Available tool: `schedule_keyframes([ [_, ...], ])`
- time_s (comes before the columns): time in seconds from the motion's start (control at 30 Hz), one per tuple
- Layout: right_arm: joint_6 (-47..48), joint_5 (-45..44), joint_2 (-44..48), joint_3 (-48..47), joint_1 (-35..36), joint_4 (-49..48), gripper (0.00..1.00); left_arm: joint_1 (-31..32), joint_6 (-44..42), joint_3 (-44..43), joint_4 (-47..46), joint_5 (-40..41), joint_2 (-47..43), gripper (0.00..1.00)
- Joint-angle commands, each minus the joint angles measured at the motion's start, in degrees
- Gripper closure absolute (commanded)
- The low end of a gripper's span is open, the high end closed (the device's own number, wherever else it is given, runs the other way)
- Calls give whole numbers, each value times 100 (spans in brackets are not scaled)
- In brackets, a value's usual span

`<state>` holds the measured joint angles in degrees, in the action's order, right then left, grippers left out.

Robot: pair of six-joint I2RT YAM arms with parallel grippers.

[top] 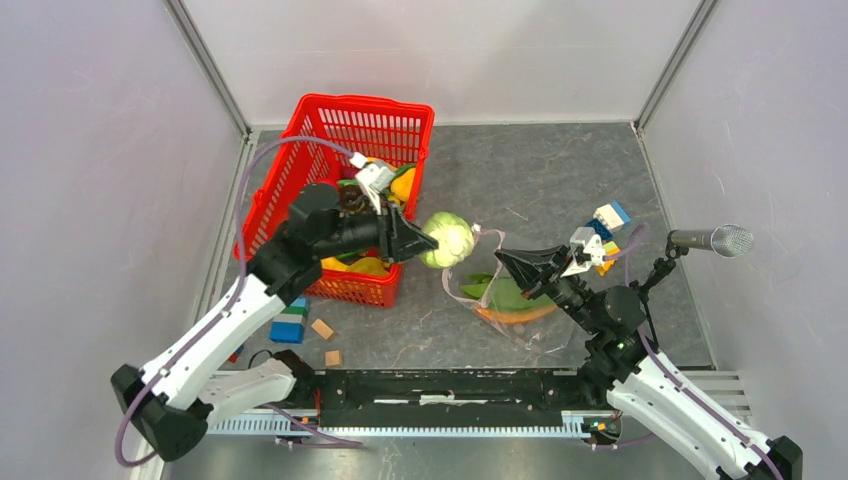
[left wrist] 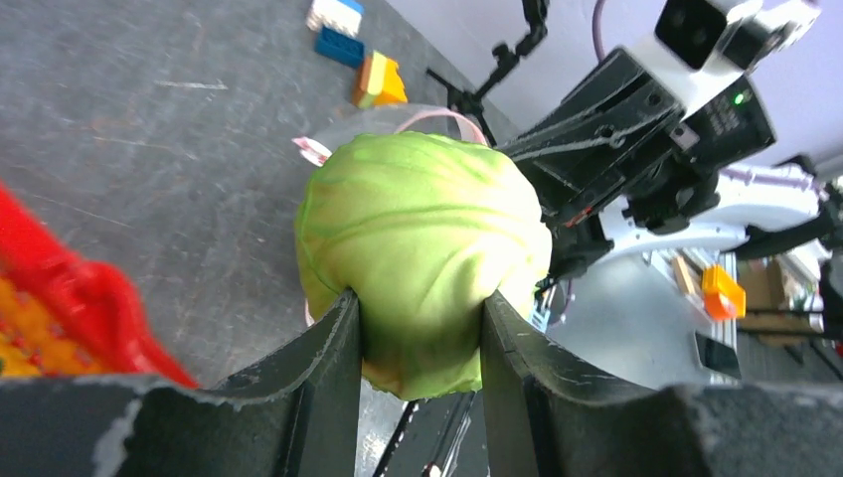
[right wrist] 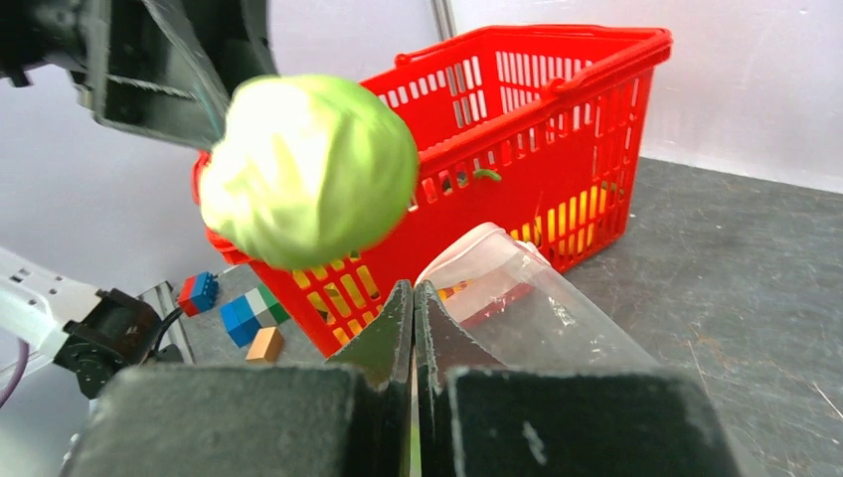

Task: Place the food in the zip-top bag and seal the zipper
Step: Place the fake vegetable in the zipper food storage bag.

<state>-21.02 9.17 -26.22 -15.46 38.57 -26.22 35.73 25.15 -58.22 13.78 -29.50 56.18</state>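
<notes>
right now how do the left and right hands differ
The left hand is partly open around the green cabbage; the right hand is pinched shut on the zip-top bag. The left hand sits by the red basket, the right hand by the building blocks. Both grip something.

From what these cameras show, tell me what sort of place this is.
Probably a robotics lab test cell: white panel walls enclose a grey table, a microphone stands nearby, and a red basket and building blocks serve as props.
</notes>
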Motion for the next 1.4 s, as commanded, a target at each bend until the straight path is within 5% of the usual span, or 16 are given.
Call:
schedule_keyframes([
  [0.0,-119,355,33,-47,1,-697,100,639,-558,-328,-195,-144,481,90],
  [0.23,-176,396,142,-29,-3,-788,100,1209,-591,-444,-68,513,1191,90],
  [0.47,-218,1101,66,-49,2,-1084,100,1314,271,-391,-472,1712,1613,89],
  [0.8,-372,1383,-39,28,2,-1399,100,1456,736,-492,-1352,1030,2047,74],
  [1.0,-500,799,160,254,3,-1647,100,1651,695,-724,-1351,300,2458,56],
  [1.27,-769,-484,821,576,1,-1742,100,1742,644,-779,-1675,329,2299,3],
  [1.37,-832,-1170,1110,515,2,-1356,100,1735,431,-869,-1406,453,1968,0],
])
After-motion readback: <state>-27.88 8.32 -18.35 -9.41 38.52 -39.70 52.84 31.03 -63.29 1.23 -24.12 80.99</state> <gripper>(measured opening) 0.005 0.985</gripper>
